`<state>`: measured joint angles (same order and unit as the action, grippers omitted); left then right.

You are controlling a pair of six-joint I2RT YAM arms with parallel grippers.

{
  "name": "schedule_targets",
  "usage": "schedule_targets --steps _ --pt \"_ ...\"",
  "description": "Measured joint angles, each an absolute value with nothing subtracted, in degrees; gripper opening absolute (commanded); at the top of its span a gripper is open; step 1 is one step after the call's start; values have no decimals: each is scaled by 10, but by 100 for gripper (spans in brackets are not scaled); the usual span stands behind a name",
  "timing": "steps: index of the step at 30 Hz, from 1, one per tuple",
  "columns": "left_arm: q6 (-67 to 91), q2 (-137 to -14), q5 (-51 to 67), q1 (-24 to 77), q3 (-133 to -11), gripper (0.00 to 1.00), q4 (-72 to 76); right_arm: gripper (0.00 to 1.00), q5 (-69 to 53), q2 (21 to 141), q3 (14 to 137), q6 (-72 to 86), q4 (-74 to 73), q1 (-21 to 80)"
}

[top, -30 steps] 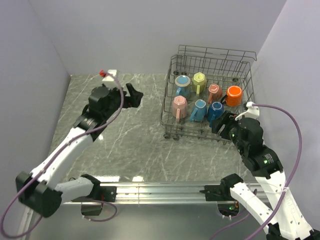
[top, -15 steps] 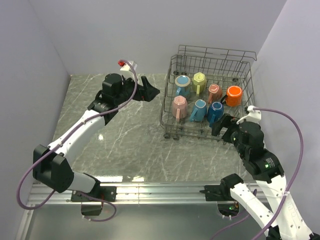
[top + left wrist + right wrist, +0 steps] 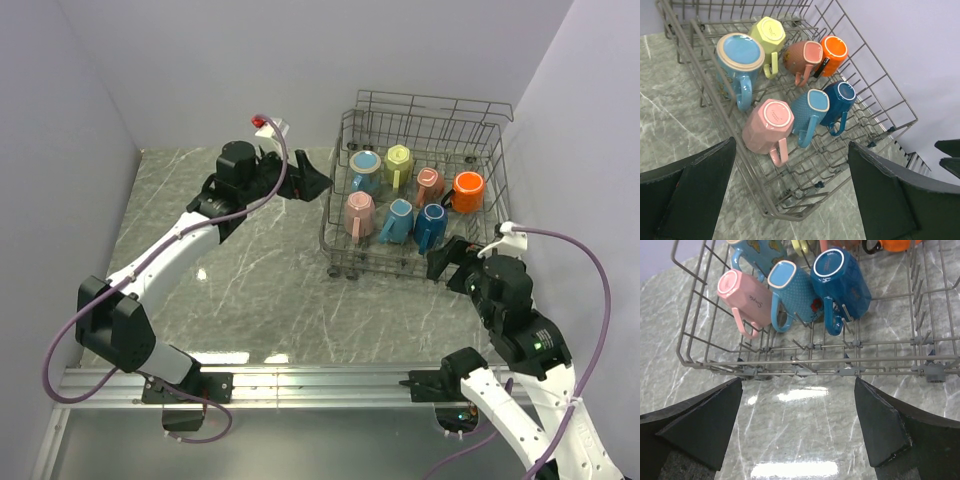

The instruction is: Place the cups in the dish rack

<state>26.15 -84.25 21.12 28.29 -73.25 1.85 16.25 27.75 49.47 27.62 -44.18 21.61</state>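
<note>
**Loaded dish rack flanked by two empty end effectors: collision hazards.**
On the marbled worktop (image 3: pixel 260 290), the dish rack (image 3: pixel 430 112) is set at the far right. The left end effector (image 3: pixel 312 182) is held just beside the rack's left wall, and the right end effector (image 3: pixel 450 258) near its near right corner. Both are spread wide and nothing is gripped. All seven cups are seen inside the rack, tipped over the tines. In the far row are the light blue (image 3: pixel 740 52), yellow-green (image 3: pixel 767 32), salmon (image 3: pixel 802 55) and orange (image 3: pixel 834 50) cups. In the near row are the pink (image 3: pixel 769 125), dotted blue (image 3: pixel 807 112) and dark blue (image 3: pixel 840 100) cups. Loading is judged complete. A spread finger could be snagged on a wire, so the rack might be shoved and the leaning cups knocked together or tipped off their tines.
</note>
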Motion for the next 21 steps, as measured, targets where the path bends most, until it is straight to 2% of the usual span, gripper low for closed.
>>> schedule_targets --steps 21 --pt "237 -823 201 298 -728 99 10 100 147 294 490 296 -437 216"
